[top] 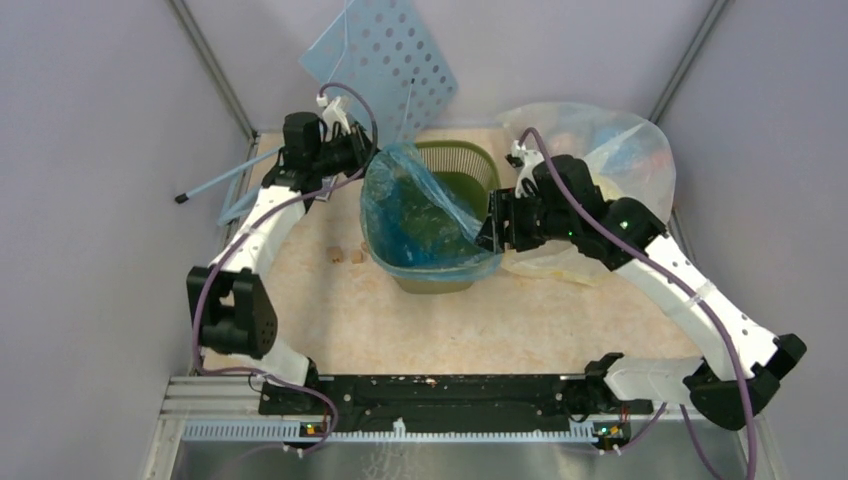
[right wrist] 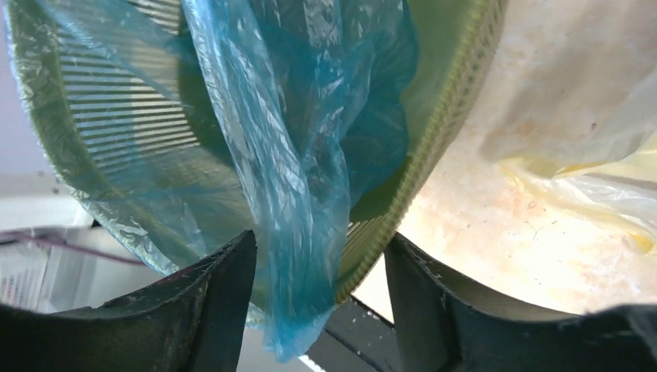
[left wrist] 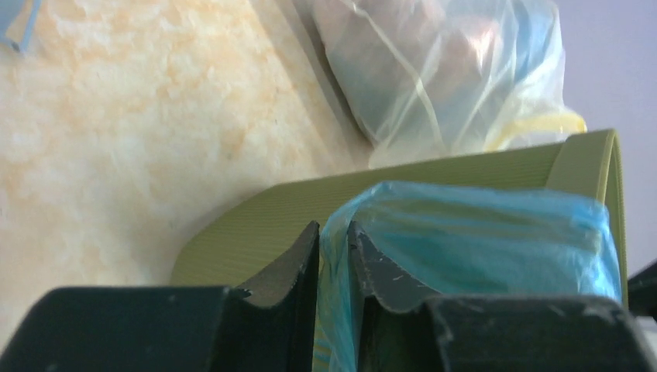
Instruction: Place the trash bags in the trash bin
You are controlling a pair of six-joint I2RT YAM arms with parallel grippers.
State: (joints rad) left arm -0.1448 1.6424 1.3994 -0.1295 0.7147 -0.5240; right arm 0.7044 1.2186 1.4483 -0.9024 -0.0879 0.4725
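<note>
Beige desk (top: pixel 400 330): left end effector (left wrist: pixel 333 232) pinches trash bag (top: pixel 415 215) edge; right end effector (right wrist: pixel 319 240) gapes around upright bin (top: pixel 460 152) rim.

Booth was closed on three sides by plain, pale lavender-grey walls (top: pixel 90 150). Two slim grey metal posts (top: pixel 210 65) ran up the rear corners, splaying outward in the overhead view. Tabletop (top: pixel 400 320) was matte cream with orange-tan marbling, with a few small brown crumbs (top: pixel 345 256) left of centre. A ribbed aluminium rail (top: pixel 215 395) lined the near edge, with dull sheet metal (top: pixel 450 465) below it. A light-blue perforated panel (top: pixel 385 50) leaned at the back wall. Light was soft and even, shadows faint.
</note>
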